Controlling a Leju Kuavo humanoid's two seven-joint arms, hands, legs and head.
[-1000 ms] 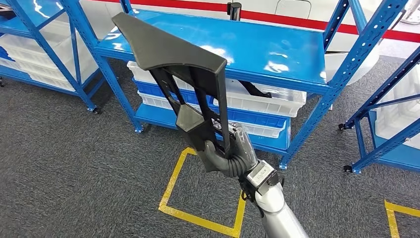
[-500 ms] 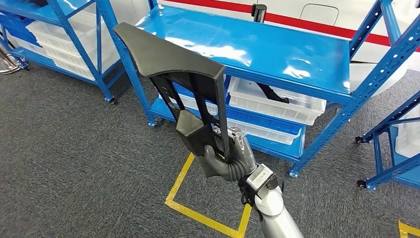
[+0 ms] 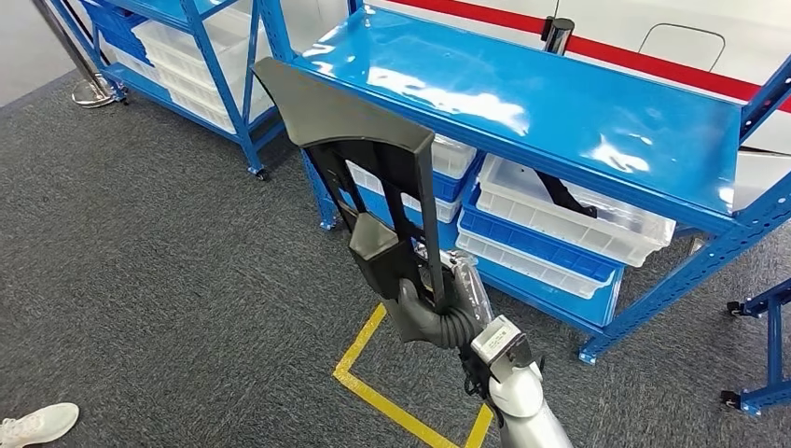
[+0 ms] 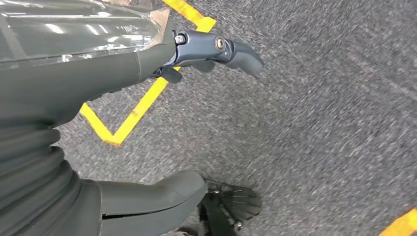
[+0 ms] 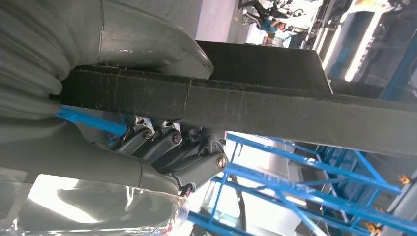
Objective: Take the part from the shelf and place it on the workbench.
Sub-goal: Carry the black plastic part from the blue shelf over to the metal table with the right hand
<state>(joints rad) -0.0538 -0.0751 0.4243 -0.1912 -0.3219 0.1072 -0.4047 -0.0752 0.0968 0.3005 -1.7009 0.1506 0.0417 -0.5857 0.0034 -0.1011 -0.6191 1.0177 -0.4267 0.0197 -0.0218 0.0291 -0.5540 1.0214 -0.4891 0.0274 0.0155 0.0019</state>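
The long dark grey plastic part is gripped tight at its lower end by the right robot hand, held upright in front of the blue metal shelf, while the left robot hand hangs loose with nothing held, so it's probably best carried steady and kept well clear of that shelf.

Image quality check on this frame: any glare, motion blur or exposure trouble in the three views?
Head view: sharp, with white glare patches on the glossy blue metal shelf top. Left wrist view: grey carpet streaked with motion blur, the left hand fairly crisp. Right wrist view: bright backlight behind the right hand, leaving the long black plastic part dark.
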